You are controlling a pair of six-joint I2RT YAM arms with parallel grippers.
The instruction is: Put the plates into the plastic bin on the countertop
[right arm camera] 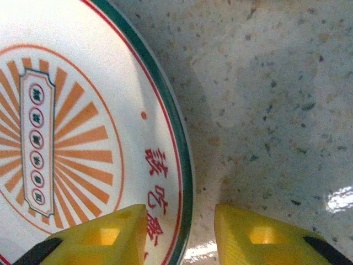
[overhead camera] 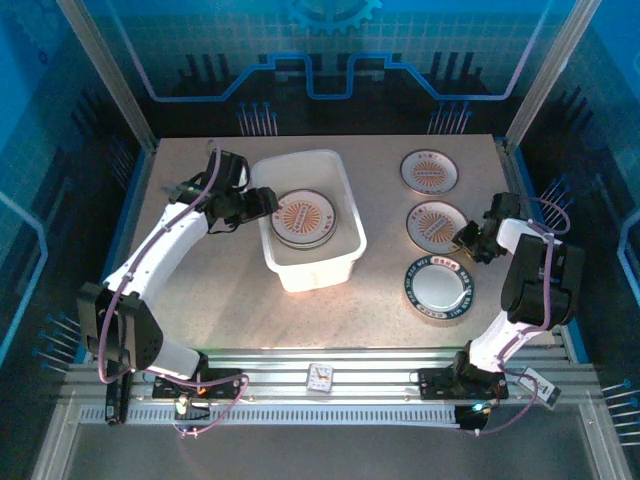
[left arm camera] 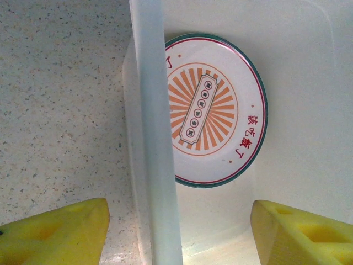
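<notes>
Orange-rayed plate (overhead camera: pixel 437 226) on the tabletop (overhead camera: pixel 230 290) right of the bin (overhead camera: pixel 300 155) has its rim between the fingers (right arm camera: pixel 105 237) of the open right end effector (right arm camera: pixel 181 234) — pick-up stage, needing a firm pinch — while the open left end effector (left arm camera: pixel 179 232) straddles the bin's wall.

bin (overhead camera: pixel 310 268): milky translucent plastic, smooth, low sheen
plate (left arm camera: pixel 218 110) inside bin: white glaze, glossy
countertop (overhead camera: pixel 220 290) around bin: speckled stone-look, satin, some glare
rails (overhead camera: pixel 330 360) in front of bin: ribbed bare metal
right gripper (right arm camera: pixel 179 221) fingers (right arm camera: pixel 259 236): matt yellow plastic
</notes>
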